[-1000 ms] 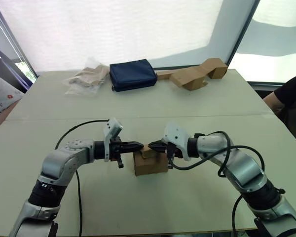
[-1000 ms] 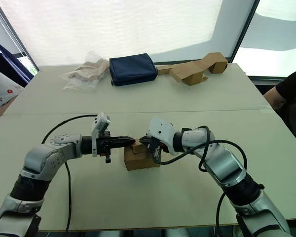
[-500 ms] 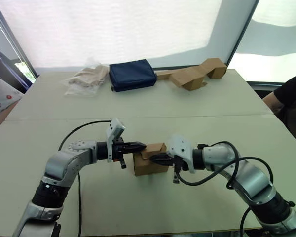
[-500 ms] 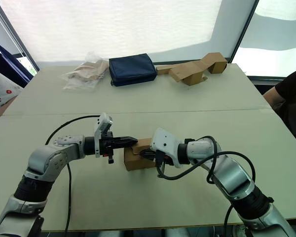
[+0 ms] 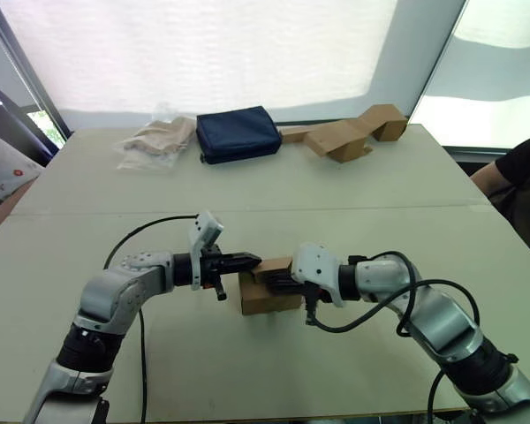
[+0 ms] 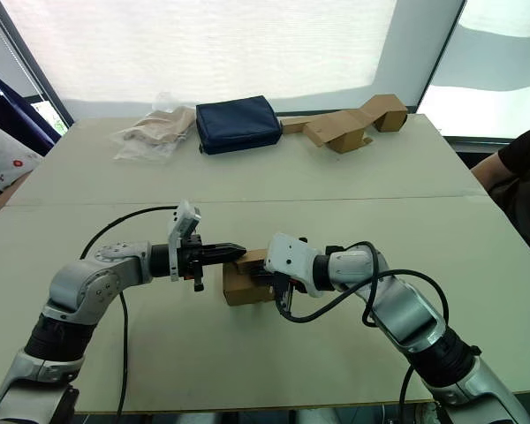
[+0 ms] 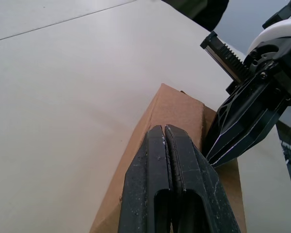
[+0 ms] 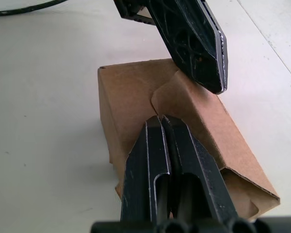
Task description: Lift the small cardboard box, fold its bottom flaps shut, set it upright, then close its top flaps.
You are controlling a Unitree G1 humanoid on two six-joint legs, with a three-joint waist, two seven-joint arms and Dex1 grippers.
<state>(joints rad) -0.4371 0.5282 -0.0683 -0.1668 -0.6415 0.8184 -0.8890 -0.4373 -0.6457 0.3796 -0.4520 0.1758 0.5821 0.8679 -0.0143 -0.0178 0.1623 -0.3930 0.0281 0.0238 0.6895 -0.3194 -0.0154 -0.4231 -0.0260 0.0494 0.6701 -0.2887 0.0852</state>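
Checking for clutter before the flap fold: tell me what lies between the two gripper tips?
The small cardboard box's top; left gripper and right gripper meet over it, seen from the left eye view.

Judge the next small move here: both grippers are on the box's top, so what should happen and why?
Probably press the right gripper down to flatten the top flaps. The small cardboard box stands on the table, both grippers are shut, the left gripper rests at its top edge, and the tuck flap looks slightly raised.
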